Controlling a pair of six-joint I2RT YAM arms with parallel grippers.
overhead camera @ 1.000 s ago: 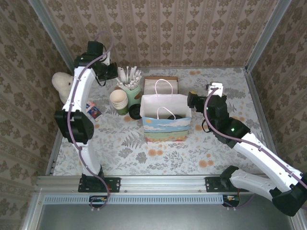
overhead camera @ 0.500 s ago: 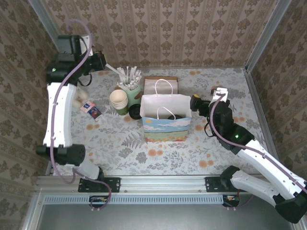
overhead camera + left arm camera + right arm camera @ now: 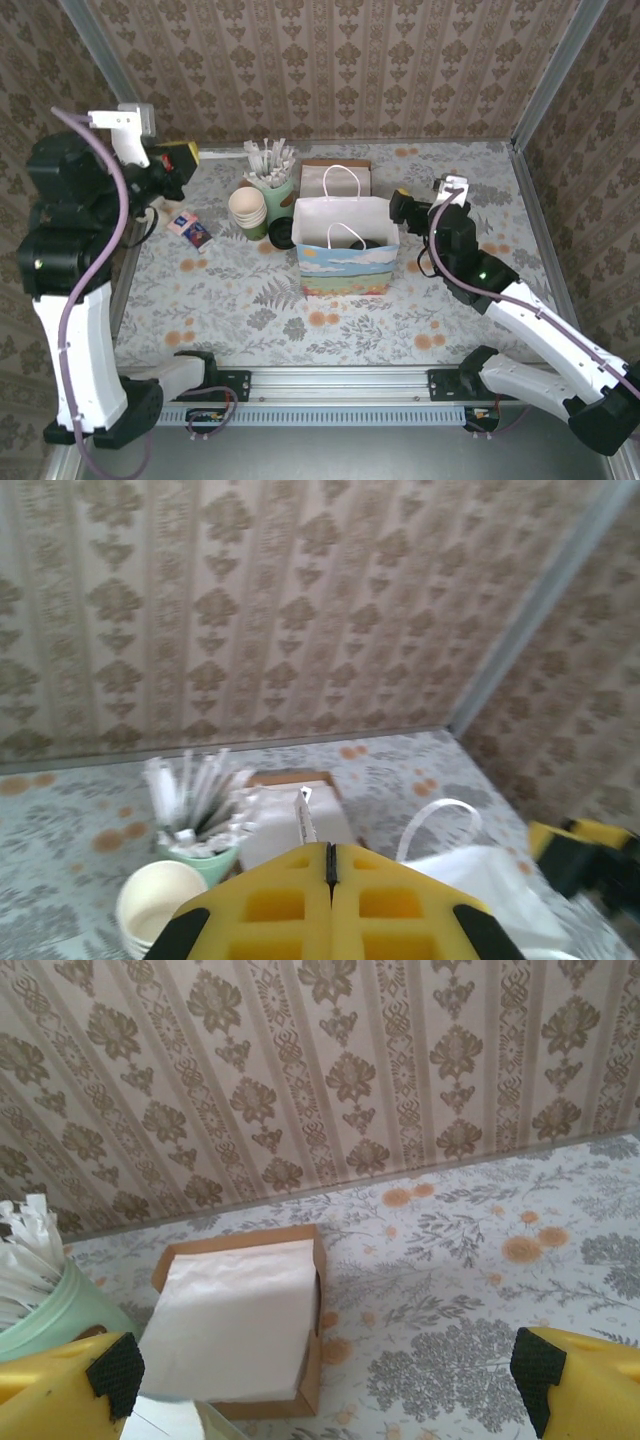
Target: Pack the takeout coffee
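Left gripper (image 3: pixel 184 158) first: from here I see it raised high over the left edge of the table (image 3: pixel 250 300), its two yellow fingers (image 3: pixel 290 910) pressed flat together with just a seam between them and a thin white paper-wrapped stick caught there. Its wrist camera looks down across the far side of the table. Nearest below are the stack of cream cups (image 3: pixel 160 915) and the pale green holder of white sticks (image 3: pixel 195 852), then the brown box of white napkins (image 3: pixel 290 815). To the right is a white handle of the paper bag (image 3: pixel 345 262).

On my other side the right gripper (image 3: pixel 415 198) sits just beside the bag's far right corner, at about rim height, and I cannot tell whether it touches the paper. Its jaws are spread wide and empty. In its own camera one yellow finger (image 3: pixel 60 1395) sits in each lower corner, with the napkin box beyond the gap.

The bag stands upright mid-table, mouth open. Low inside it I see a dark round shape that I take for the takeout coffee (image 3: pixel 366 243), though only its dark top shows. A black round thing (image 3: pixel 283 235) sits against the bag's left side, next to the cream cups. A small packet (image 3: pixel 190 229) lies flat well to the left
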